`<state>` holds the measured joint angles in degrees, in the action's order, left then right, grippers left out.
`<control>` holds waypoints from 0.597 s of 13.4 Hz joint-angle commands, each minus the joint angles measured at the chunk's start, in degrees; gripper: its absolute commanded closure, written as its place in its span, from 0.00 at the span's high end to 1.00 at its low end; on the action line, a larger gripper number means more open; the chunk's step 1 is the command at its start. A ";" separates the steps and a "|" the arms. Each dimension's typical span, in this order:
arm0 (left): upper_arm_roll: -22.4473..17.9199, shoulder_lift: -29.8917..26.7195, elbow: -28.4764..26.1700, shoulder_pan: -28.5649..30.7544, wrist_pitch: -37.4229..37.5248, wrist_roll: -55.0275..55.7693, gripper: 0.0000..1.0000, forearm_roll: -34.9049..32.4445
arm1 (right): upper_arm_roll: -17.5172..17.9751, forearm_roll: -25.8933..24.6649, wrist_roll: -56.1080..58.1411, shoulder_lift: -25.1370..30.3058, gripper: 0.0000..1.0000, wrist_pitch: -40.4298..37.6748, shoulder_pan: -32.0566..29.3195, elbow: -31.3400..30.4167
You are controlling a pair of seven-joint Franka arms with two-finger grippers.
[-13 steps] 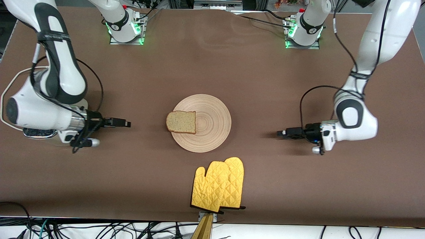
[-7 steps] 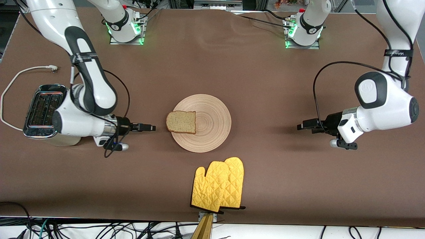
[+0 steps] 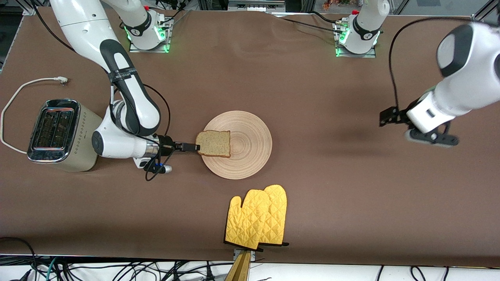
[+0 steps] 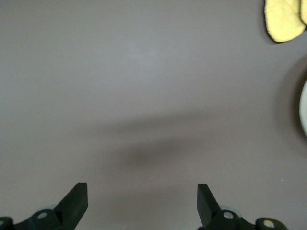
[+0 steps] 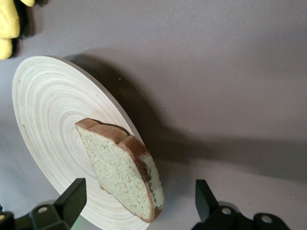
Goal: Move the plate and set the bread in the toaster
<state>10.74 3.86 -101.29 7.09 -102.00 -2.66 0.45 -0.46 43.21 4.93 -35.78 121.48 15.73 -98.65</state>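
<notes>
Bread (image 3: 213,143) overhangs the plate (image 3: 246,144) rim toward the toaster (image 3: 58,134); the right end effector (image 3: 194,147) sits at that crust, the left end effector (image 3: 384,117) over bare desk (image 3: 312,89). A mitt (image 3: 258,216) lies nearer the camera than the plate.

Left wrist: fingers (image 4: 76,199) wide, nothing between.

Right wrist: fingers (image 5: 74,194) wide, flanking the bread (image 5: 125,175).

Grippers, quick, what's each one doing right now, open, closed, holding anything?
Right gripper: open, fingers either side of the bread on the plate, not gripping yet.
Left gripper: open, empty, over bare table.
</notes>
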 commanded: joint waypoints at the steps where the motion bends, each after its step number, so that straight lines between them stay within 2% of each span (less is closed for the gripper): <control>1: -4.66 -4.03 -1.37 -0.41 1.53 -0.94 1.00 -1.76 | 0.54 1.35 0.70 0.45 1.00 0.42 0.09 -2.07; 3: -6.52 -4.83 1.33 -1.02 7.13 -2.97 1.00 -1.07 | 1.15 1.53 0.70 0.36 1.00 0.33 0.17 -3.04; 6: -6.09 -4.83 6.88 -1.20 14.27 3.08 1.00 -0.97 | 1.86 1.88 0.70 -0.16 1.00 0.60 0.26 -4.01; 7: -6.17 -4.74 6.89 -1.28 14.11 3.10 1.00 -0.89 | 2.12 2.23 0.70 -0.25 0.97 0.51 0.26 -4.01; 8: -6.17 -4.57 6.98 -1.37 13.76 3.53 1.00 -0.89 | 2.13 2.49 0.70 -0.34 0.84 0.33 0.26 -4.01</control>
<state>4.75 -1.24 -95.71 6.35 -89.30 -0.71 0.11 1.33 44.11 4.95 -36.36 121.45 16.02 -101.94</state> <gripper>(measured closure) 0.000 0.031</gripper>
